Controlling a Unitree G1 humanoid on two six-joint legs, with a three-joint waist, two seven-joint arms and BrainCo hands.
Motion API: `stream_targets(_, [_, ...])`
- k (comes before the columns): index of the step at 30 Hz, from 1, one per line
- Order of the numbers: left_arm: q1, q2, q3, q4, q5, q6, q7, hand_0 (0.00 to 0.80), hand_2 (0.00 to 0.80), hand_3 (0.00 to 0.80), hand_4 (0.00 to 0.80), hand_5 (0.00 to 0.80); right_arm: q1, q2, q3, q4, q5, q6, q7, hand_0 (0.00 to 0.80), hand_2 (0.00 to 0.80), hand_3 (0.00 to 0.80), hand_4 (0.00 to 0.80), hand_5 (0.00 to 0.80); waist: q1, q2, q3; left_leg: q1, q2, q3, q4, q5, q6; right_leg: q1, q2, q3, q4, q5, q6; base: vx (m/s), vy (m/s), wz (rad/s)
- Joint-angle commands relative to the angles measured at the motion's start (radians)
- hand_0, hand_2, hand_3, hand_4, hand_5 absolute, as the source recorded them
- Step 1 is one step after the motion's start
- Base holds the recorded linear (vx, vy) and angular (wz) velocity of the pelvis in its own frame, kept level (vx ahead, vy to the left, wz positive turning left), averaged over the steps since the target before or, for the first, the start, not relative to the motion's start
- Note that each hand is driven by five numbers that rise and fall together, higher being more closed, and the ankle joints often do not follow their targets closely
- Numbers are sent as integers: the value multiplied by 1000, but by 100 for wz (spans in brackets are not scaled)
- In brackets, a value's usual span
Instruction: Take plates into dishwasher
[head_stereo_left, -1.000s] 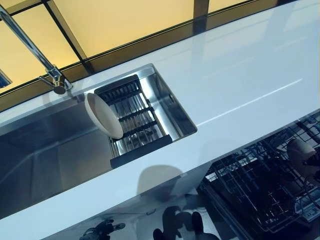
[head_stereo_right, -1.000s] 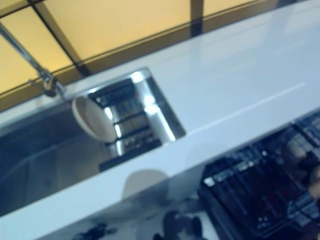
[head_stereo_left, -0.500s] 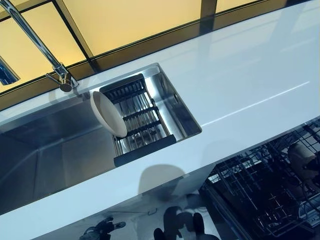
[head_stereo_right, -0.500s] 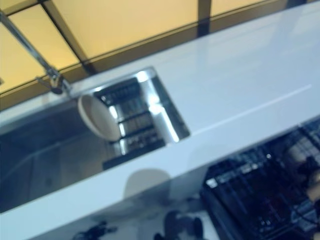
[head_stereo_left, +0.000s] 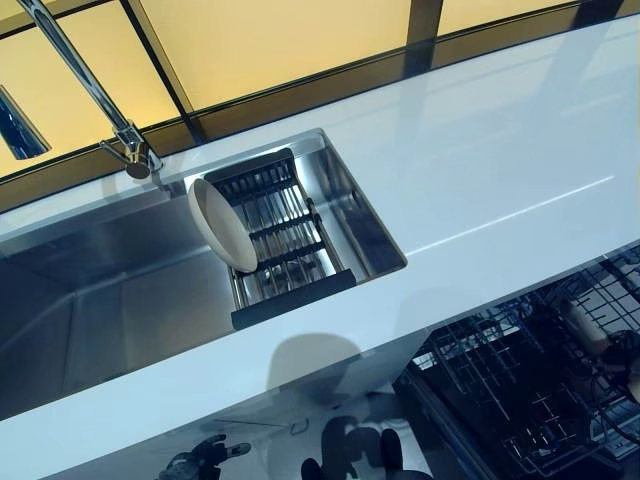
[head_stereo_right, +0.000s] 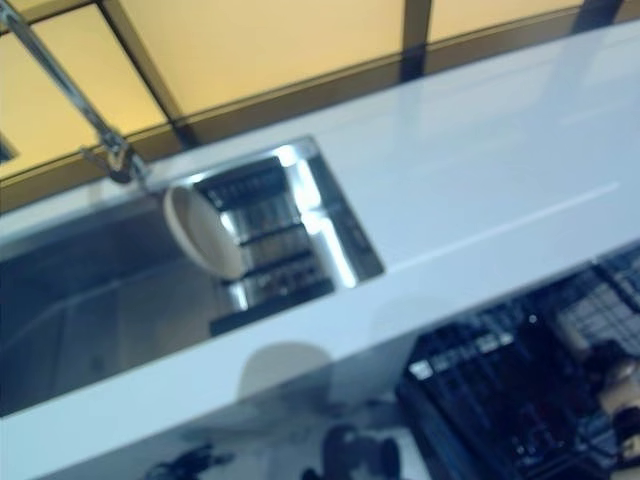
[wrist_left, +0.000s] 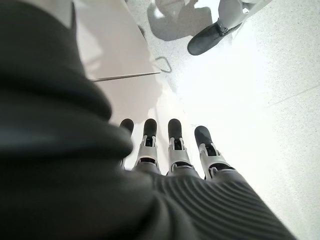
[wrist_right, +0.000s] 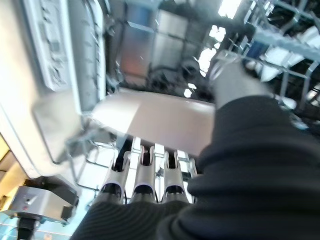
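A beige plate (wrist_right: 160, 120) is in my right hand (wrist_right: 142, 175), fingers under it and the thumb curled over its rim, low among the wires of the open dishwasher's rack (head_stereo_left: 520, 390) at the lower right. Part of that plate and hand is cut off by the picture's edge in the eye views. A second beige plate (head_stereo_left: 222, 224) stands on edge in the dark drying rack (head_stereo_left: 285, 240) inside the steel sink (head_stereo_left: 100, 300). My left hand (wrist_left: 175, 150) hangs over the floor with straight fingers, holding nothing.
A white countertop (head_stereo_left: 480, 150) runs between the sink and the dishwasher. A tall chrome tap (head_stereo_left: 90, 90) rises at the sink's far left. Yellow window panels stand behind the counter. White dishes (wrist_right: 290, 45) sit deeper in the dishwasher.
The camera has shifted a little, sliding the sink rightward in the picture. My right hand and its plate have sunk lower among the dishwasher's wires. The sink plate has not moved.
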Motion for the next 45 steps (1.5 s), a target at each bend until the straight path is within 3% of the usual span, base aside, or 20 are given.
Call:
stream_targets(1, [-28, 33, 1, 50, 26, -5, -12, 0, 0, 0, 0, 0, -32, -35, -15, 13, 0, 39, 6, 0, 0, 0, 0, 0, 1, -54, -20, 33, -11, -33, -2, -84, 16, 56, 14, -12, 4, -94, 54, 0, 0, 0])
stream_targets(13, [-17, 38, 25, 68, 24, -1, 7, 0, 0, 0, 0, 0, -3, -161, -86, -90, -7, 107, 115, 0, 0, 0, 0, 0, -18, -127, -38, 52, 0, -16, -2, -94, 19, 68, 32, 22, 4, -87, 55, 9, 29, -1])
stream_targets(20, [-12, 50, 46, 86, 27, 11, 28, 0, 0, 0, 0, 0, 17, -331, -188, -119, 48, 137, 211, 0, 0, 0, 0, 0, -31, -184, -63, 69, 7, -8, -2, -97, 20, 85, 46, 43, 4, -77, 59, 20, 40, -7])
stream_targets(28, [-6, 61, 49, 115, -1, 3, 45, 0, 0, 0, 0, 0, -45, -501, -252, -20, 98, 98, 241, 0, 0, 0, 0, 0, -25, -231, -95, 75, 10, -15, -2, -94, 24, 99, 58, 50, 4, -73, 62, 15, 31, -3])
stream_targets(34, [0, 64, 33, 131, -34, -5, 54, 0, 0, 0, 0, 0, -270, -545, -105, 17, 142, 84, 122, 0, 0, 0, 0, 0, 5, -244, -108, 70, 5, -36, -2, -87, 24, 106, 55, 28, 4, -77, 61, -1, 11, 0])
stream_targets(41, [12, 57, 13, 125, -69, -5, 66, 0, 0, 0, 0, 0, -687, -526, 241, -51, 184, 91, -1, 0, 0, 0, 0, 0, 41, -235, -115, 62, -9, -75, -2, -79, 22, 112, 41, -2, 4, -87, 57, -2, 39, 4])
stream_targets(45, [14, 52, 4, 109, -84, 2, 73, 0, 0, 0, 0, 0, -855, -485, 396, -158, 154, 50, -57, 0, 0, 0, 0, 0, 66, -226, -113, 56, -18, -101, -2, -75, 21, 118, 30, -30, 4, -95, 53, 2, 27, 19])
